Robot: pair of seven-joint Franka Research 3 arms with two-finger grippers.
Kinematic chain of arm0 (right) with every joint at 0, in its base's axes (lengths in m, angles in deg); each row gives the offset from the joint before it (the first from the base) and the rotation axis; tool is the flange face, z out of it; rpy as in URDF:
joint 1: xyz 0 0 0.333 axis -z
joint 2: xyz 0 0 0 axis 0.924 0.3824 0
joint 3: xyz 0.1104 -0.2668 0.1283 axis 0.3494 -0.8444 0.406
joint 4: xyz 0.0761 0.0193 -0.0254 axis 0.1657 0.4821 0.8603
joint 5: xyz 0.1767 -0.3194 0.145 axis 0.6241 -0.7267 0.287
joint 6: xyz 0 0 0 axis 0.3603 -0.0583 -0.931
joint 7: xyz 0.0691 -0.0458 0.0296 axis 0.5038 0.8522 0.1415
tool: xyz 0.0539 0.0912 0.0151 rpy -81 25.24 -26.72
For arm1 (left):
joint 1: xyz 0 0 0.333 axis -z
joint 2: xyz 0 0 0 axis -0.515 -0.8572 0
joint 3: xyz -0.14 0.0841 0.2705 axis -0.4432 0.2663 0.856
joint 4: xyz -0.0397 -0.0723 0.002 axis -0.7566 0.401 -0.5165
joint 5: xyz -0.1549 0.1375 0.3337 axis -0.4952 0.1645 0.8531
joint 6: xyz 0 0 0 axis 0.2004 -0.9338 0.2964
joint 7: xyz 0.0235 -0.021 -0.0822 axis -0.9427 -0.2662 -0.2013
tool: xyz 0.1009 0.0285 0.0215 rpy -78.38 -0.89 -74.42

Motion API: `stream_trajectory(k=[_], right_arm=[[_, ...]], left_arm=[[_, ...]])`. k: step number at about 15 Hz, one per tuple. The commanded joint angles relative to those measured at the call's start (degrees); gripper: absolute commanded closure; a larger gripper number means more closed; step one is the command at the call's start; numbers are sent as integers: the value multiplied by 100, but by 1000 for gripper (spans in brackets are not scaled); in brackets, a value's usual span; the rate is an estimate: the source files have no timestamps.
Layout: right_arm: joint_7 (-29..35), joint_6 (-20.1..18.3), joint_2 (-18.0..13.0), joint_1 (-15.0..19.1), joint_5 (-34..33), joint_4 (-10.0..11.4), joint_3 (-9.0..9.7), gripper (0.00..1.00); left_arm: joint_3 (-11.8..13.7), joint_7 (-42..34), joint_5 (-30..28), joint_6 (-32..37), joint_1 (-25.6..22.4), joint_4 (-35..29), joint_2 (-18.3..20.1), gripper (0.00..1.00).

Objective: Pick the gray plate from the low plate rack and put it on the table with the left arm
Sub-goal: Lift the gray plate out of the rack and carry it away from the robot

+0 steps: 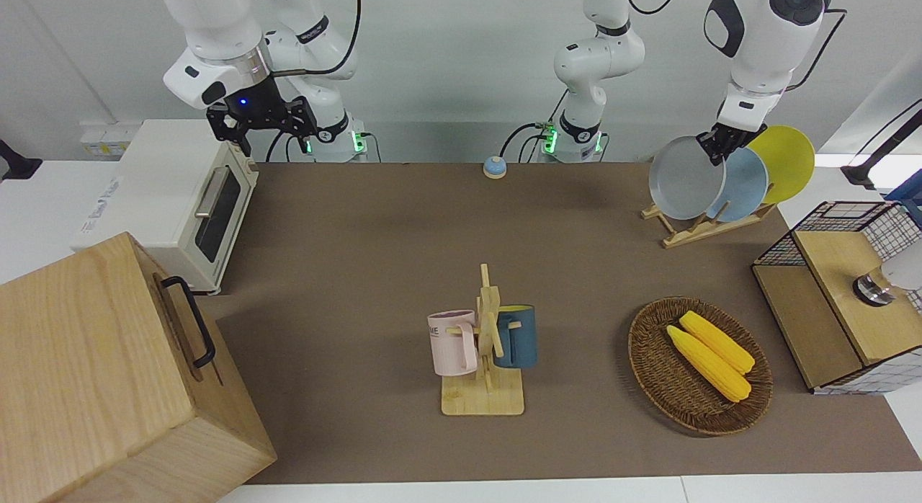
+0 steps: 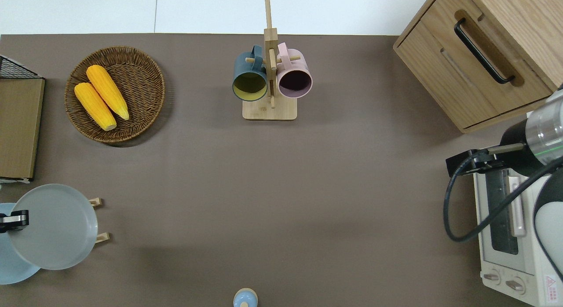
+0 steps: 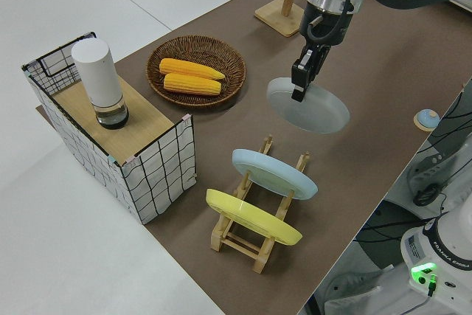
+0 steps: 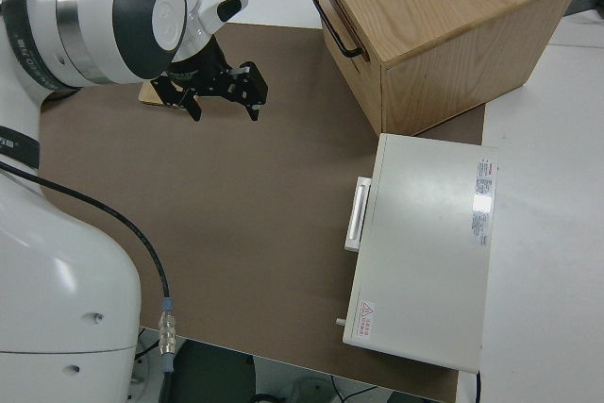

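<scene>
Presently: left gripper (image 3: 298, 90) pinching gray plate (image 3: 310, 105) by its rim, aloft and tilted, clear of low plate rack (image 3: 254, 235). Sky-blue plate (image 3: 273, 173) and yellow plate (image 3: 251, 217) racked. Advisable: carry over bare table (image 2: 272, 188), level, lower gently. Right arm parked, fingers spread.

Place: robot lab
Signs: two white arms (image 1: 598, 56) bolted by a table (image 1: 360, 222) staged with toaster oven (image 1: 180, 200), mug tree (image 1: 486, 344)
</scene>
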Motion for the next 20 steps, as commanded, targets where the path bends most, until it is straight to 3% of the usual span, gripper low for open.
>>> stream_trajectory(k=[1, 6, 12, 17, 20], right_arm=[[68, -63, -12, 134, -37, -42, 113, 17], [68, -63, -12, 134, -37, -42, 122, 17], [68, -63, -12, 134, -37, -42, 122, 17], [68, -63, -12, 134, -37, -42, 122, 17], [68, -63, -12, 134, -37, -33, 113, 17]], left_arm=[[17, -202, -847, -132, 52, 63, -144, 1000], [17, -289, -1752, -168, 491, 37, -442, 1000], [78, -1606, -2930, -221, 412, 2, -838, 1000], [105, -2442, -3511, -229, 289, -77, -1145, 1000], [105, -2654, -3582, -685, 280, -428, -1172, 1000]])
